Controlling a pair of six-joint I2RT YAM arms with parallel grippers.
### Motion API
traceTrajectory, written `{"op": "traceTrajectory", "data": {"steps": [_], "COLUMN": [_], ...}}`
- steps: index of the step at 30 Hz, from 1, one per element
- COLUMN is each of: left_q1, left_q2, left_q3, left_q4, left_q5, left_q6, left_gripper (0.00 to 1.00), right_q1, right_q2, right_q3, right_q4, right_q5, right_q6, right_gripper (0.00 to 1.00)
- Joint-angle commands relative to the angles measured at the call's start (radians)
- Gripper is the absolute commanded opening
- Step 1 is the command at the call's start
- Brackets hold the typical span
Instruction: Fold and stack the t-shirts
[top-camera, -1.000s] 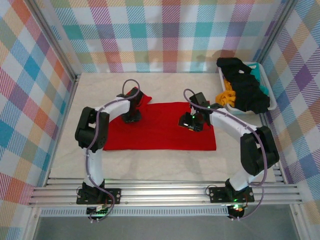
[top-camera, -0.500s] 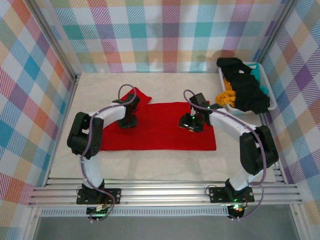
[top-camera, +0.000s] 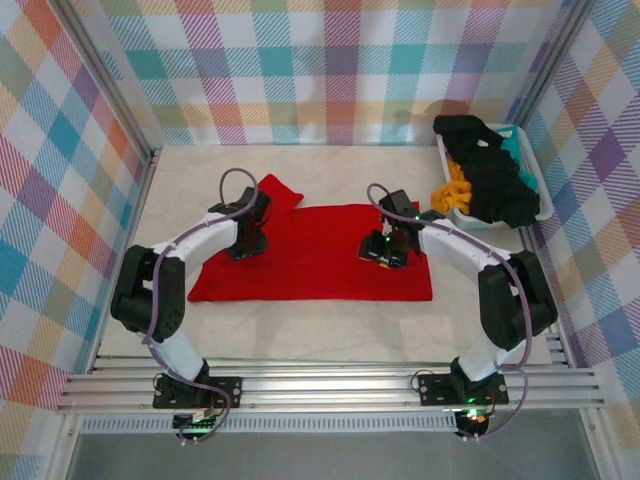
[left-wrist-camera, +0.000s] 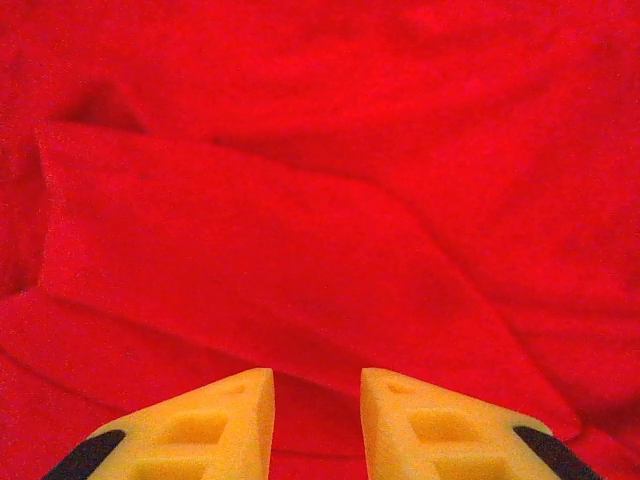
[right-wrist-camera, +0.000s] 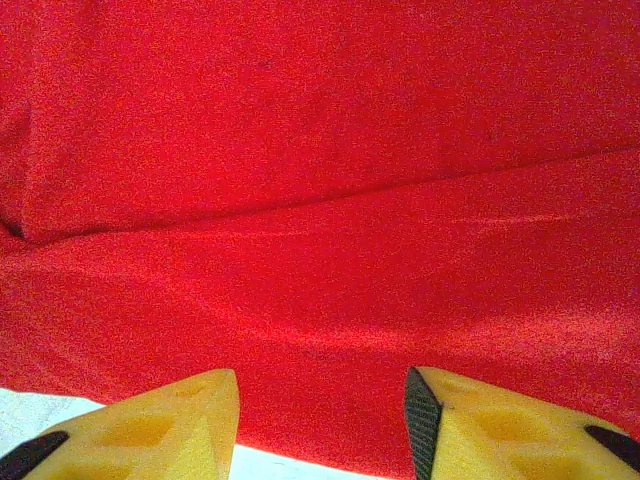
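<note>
A bright red t-shirt (top-camera: 320, 268) lies spread flat on the table's middle, with one sleeve (top-camera: 275, 192) sticking out at its upper left. My left gripper (top-camera: 246, 245) stands low on the shirt's left part. Its yellow fingers (left-wrist-camera: 235, 420) are a little apart over a flat fold of red cloth (left-wrist-camera: 300, 220), with nothing pinched between them. My right gripper (top-camera: 385, 255) rests on the shirt's right part, partly open, and its fingers (right-wrist-camera: 180, 425) straddle the cloth (right-wrist-camera: 320, 200) near a hem. More t-shirts, black (top-camera: 490, 170) and orange-yellow (top-camera: 450, 190), are heaped in the basket.
The white-and-teal basket (top-camera: 546, 205) stands at the back right against the plaid wall. Plaid walls close in the left, back and right sides. A strip of bare pale table (top-camera: 320, 330) runs between the red shirt and the arm bases.
My left gripper has slid left across the shirt. The shirt's left edge and sleeve have come further into view. The right gripper has stayed put.
</note>
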Motion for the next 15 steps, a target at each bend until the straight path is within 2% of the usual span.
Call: {"op": "traceTrajectory", "data": {"steps": [1,5,11,15], "left_q1": [0.035,0.051,0.055,0.032], "left_q2": [-0.01,0.027,0.159,0.241], "left_q3": [0.025,0.115,0.172,0.212], "left_q4": [-0.054,-0.021,0.112,0.058], "left_q5": [-0.012,-0.045,0.047,0.052], "left_q6": [-0.05,-0.096,-0.237,-0.263], "left_gripper": [0.28,0.29,0.27,0.27], "right_q1": [0.0,0.0,0.0,-0.002], "right_q2": [-0.028,-0.036,-0.027,-0.025], "right_q3": [-0.007,-0.011,-0.024,-0.018], "right_q4": [-0.008,-0.008,0.002,-0.008], "right_q5": [0.018,0.02,0.018,0.023], "right_q6": [-0.001,-0.003,0.0,-0.006], "right_gripper": [0.48,0.48,0.48,0.48]}}
